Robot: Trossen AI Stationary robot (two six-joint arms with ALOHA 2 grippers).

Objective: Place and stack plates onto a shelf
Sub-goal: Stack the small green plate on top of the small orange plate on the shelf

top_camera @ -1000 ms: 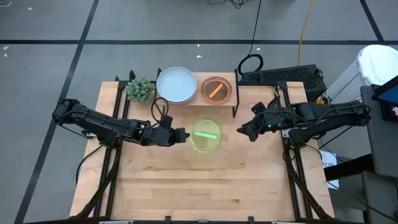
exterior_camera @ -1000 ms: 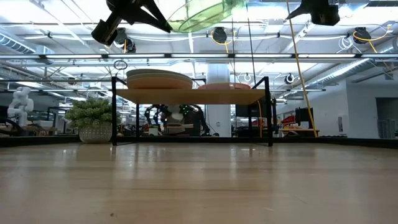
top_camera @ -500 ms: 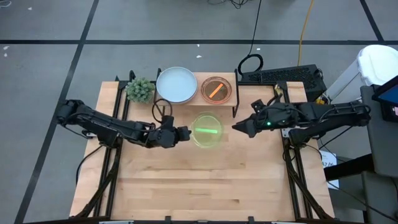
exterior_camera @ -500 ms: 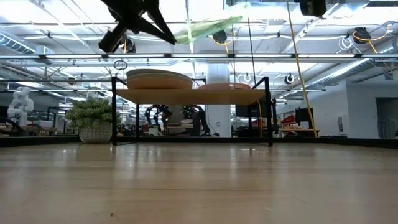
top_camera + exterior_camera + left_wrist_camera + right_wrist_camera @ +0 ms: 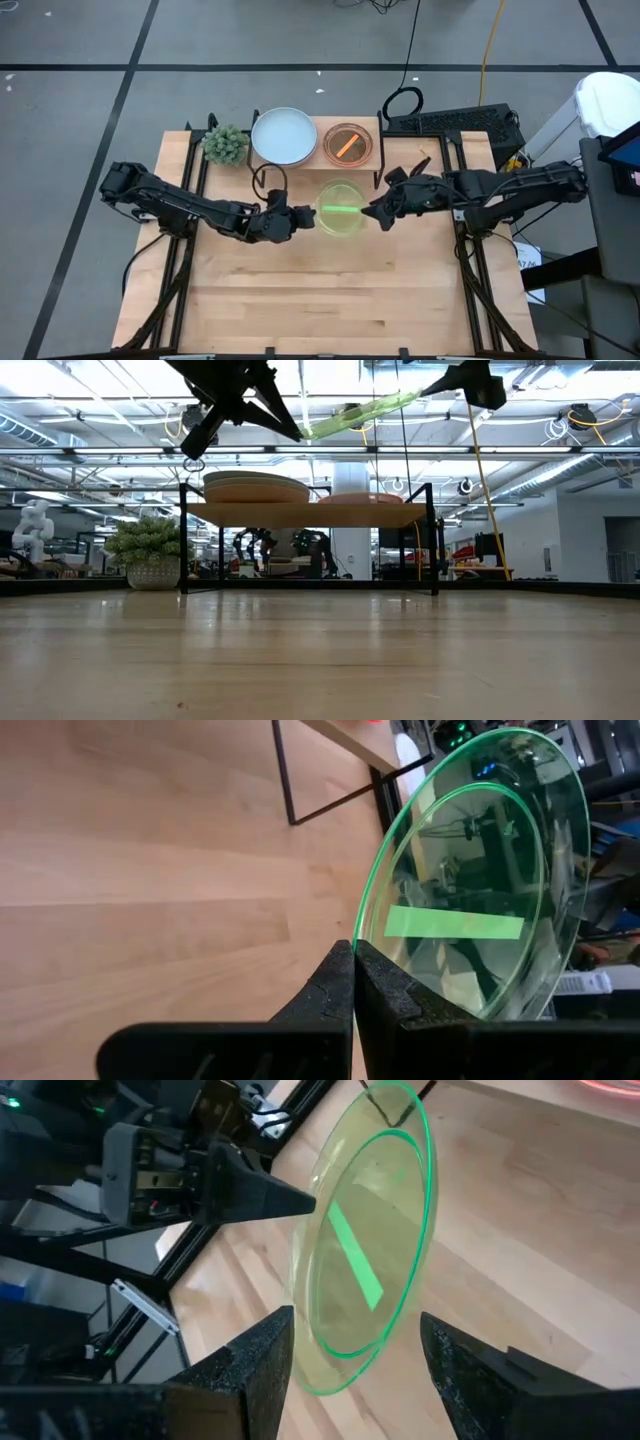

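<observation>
The left gripper point(image 5: 300, 218) is clamped tight on the near-left rim of a small translucent green round plate point(image 5: 341, 208), holding it tilted in the air above the middle of the light-wood tabletop point(image 5: 330, 300). In the low view the plate point(image 5: 360, 412) hangs well above the level of the shelf, slanting upward toward the right gripper point(image 5: 432, 388). The right gripper point(image 5: 374, 213) stands at the plate's opposite rim with its fingers point(image 5: 250, 1370) part open, one on either side of the edge; whether they touch the rim cannot be told.

Behind the plate stands the low light-wood shelf on thin dark metal legs point(image 5: 316, 128). On its left half rests a stack of larger plates with a grey-blue one on top point(image 5: 284, 135); on its right half lies a small translucent orange plate point(image 5: 348, 144). A small green potted plant point(image 5: 226, 144) sits just beside the shelf's left end.
</observation>
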